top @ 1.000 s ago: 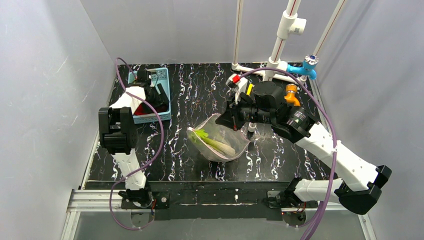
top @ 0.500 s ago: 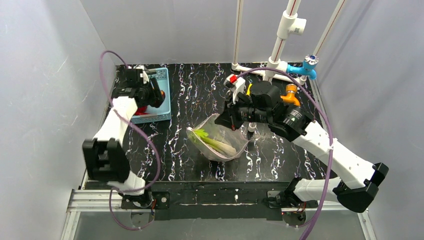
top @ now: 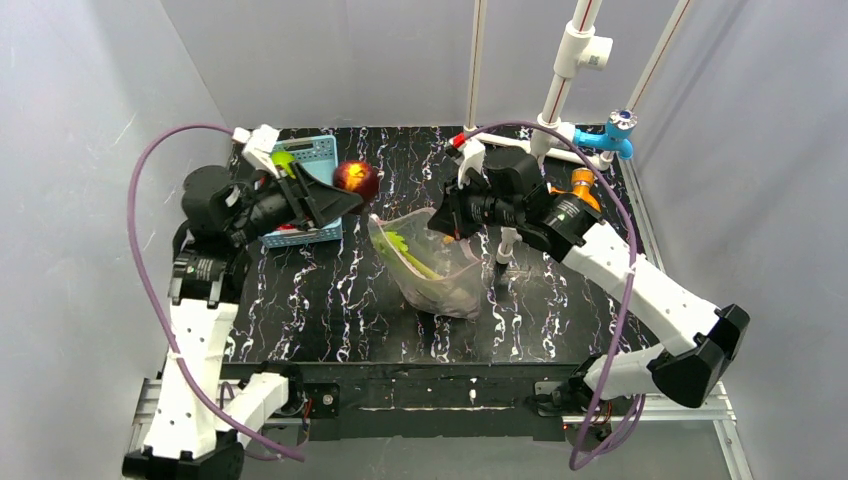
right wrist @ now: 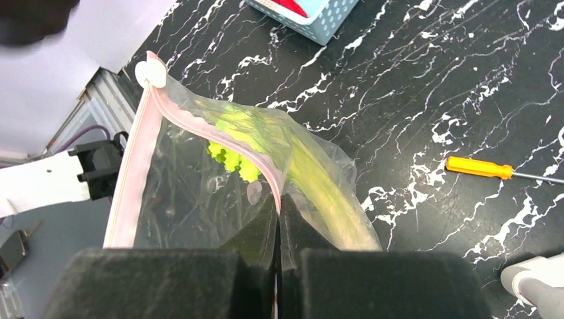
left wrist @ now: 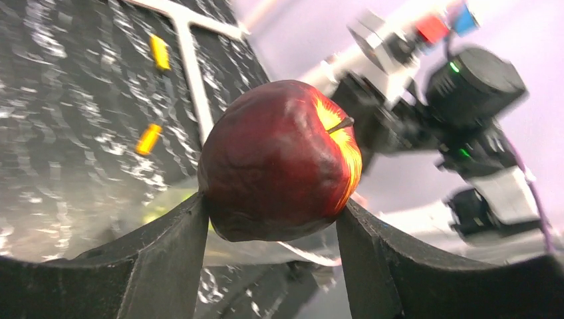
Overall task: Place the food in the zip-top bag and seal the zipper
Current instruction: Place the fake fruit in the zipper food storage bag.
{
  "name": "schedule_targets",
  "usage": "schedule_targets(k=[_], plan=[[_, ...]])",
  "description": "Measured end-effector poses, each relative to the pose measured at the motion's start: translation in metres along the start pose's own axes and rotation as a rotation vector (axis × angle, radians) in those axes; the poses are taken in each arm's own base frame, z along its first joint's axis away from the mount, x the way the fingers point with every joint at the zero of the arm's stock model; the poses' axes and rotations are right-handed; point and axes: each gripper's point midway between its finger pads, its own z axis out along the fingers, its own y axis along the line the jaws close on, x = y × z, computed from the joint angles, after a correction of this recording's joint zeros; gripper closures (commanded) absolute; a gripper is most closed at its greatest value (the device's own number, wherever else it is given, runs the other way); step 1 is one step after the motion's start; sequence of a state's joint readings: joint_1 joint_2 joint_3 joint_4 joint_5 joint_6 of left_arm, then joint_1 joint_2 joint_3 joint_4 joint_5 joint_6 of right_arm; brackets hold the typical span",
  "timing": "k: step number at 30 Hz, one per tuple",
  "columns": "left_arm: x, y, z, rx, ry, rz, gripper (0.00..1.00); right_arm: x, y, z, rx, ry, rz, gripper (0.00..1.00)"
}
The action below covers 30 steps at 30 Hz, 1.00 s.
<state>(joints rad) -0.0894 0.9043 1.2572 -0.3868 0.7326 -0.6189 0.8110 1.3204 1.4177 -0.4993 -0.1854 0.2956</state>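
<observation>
Right gripper (right wrist: 279,207) is pinched shut on the bag (right wrist: 199,199) rim at the zipper (right wrist: 131,166), lifting it so the mouth gapes — leek (right wrist: 319,179) already inside. Left gripper (top: 338,197) clamps the apple (top: 356,178) between both fingers, aloft just left of the mouth — looks lined up for a drop-in.

Left wrist: bench (left wrist: 66,100) and right arm (left wrist: 475,86) behind the apple (left wrist: 279,173) are motion-smeared. Right wrist: basket (right wrist: 324,21) cut by top edge, screwdriver (right wrist: 479,167) tip runs off right edge. Top: basket contents mostly hidden behind left hand (top: 352,188).
</observation>
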Motion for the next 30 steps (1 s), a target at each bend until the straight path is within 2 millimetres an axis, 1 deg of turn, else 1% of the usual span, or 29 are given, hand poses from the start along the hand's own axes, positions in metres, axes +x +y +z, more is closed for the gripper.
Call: schedule_targets(k=[2,4,6,9,11,13,15,17,21,22,24,26,28,30], plan=[[0.015,-0.017,0.01,0.079,0.075,-0.022,0.67,-0.001,-0.008,0.004,0.0,0.008,0.032,0.99],[0.038,-0.037,0.023,0.163,0.173,-0.035,0.67,-0.001,-0.013,0.006,-0.009,0.017,0.061,0.99],[0.063,-0.057,0.033,0.245,0.261,-0.032,0.67,-0.002,-0.015,0.005,-0.021,0.019,0.081,0.99],[0.094,-0.081,0.04,0.339,0.344,-0.005,0.68,-0.006,-0.012,0.002,-0.045,0.012,0.099,0.99],[0.105,-0.091,0.042,0.376,0.357,0.021,0.68,-0.008,-0.009,0.0,-0.069,0.005,0.109,0.99],[0.107,-0.099,0.043,0.398,0.346,0.051,0.66,-0.012,-0.005,-0.003,-0.093,-0.004,0.115,0.99],[0.107,-0.101,0.045,0.405,0.329,0.077,0.58,-0.014,-0.001,-0.006,-0.112,-0.012,0.122,0.99],[0.107,-0.099,0.049,0.397,0.323,0.092,0.53,-0.016,0.002,-0.01,-0.129,-0.015,0.128,0.99],[0.113,-0.089,0.057,0.369,0.326,0.105,0.46,-0.02,0.008,-0.015,-0.156,-0.028,0.138,0.99],[0.115,-0.085,0.058,0.357,0.329,0.108,0.42,-0.021,0.008,-0.016,-0.16,-0.03,0.138,0.99],[0.117,-0.078,0.059,0.327,0.328,0.118,0.29,-0.022,0.01,-0.018,-0.169,-0.033,0.141,0.99],[0.117,-0.074,0.06,0.301,0.325,0.131,0.21,-0.024,0.011,-0.02,-0.176,-0.041,0.139,0.99],[0.116,-0.07,0.061,0.271,0.327,0.141,0.04,-0.024,0.011,-0.021,-0.179,-0.046,0.138,0.99],[0.114,-0.065,0.062,0.241,0.324,0.154,0.02,-0.023,0.012,-0.021,-0.185,-0.045,0.139,0.99]])
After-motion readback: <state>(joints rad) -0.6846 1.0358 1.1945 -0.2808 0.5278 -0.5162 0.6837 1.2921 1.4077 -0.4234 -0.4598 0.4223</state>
